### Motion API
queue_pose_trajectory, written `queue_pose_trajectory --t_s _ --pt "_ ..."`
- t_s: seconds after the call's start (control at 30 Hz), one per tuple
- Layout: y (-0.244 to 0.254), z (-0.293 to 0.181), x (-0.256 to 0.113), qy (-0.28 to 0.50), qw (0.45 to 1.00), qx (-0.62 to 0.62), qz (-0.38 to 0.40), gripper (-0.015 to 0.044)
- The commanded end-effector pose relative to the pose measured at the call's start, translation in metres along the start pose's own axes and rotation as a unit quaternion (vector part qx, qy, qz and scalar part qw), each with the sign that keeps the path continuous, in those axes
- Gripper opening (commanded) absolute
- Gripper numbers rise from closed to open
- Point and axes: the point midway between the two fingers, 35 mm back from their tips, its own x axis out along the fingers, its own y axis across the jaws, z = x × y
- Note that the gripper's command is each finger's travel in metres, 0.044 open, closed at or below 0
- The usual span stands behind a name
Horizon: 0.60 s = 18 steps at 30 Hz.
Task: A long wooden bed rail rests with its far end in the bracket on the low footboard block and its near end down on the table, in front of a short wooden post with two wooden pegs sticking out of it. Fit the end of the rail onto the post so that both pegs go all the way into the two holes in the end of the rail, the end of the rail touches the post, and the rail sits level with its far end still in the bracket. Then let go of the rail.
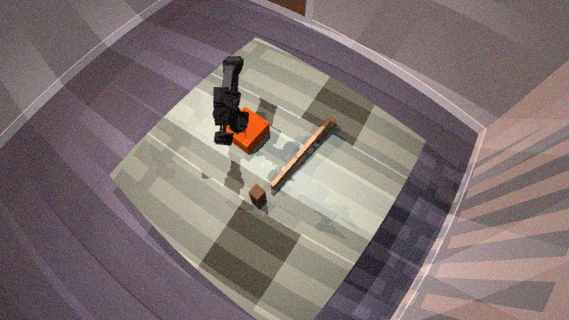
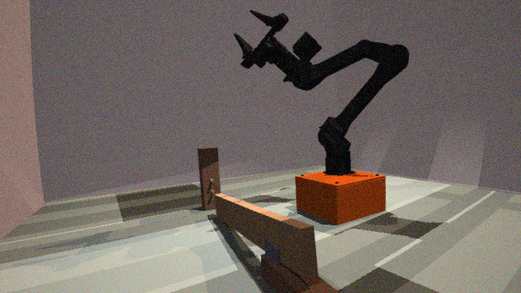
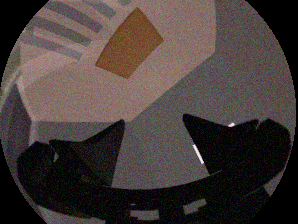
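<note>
The wooden rail (image 1: 299,156) (image 2: 264,221) lies slanting down. Its far end is at the low footboard block (image 2: 281,272), where a dark bracket (image 2: 272,251) shows beside it. Its other end is low at the table, a short gap from the post (image 1: 259,196) (image 2: 208,163). The post stands upright, with two small pegs (image 2: 212,181) on the side toward the rail. The holes in the rail's end are hidden. My gripper (image 2: 243,23) (image 3: 154,119) is open and empty, high above the table and well away from the rail.
The orange base block (image 1: 254,129) (image 2: 360,199) carries the arm and stands to one side of the rail. The arm (image 2: 366,87) is folded up above it. The wrist view shows walls and a brown panel (image 3: 131,45), with no rail or post.
</note>
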Motion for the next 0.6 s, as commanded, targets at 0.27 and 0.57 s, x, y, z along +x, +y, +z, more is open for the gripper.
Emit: queue_pose_trajectory --t_s 0.27,0.57 --pt "0.084 0.042 0.027 -0.045 0.975 0.149 0.158 0.044" --pt "0.176 0.144 0.014 -0.136 0.872 0.259 0.391 0.044"
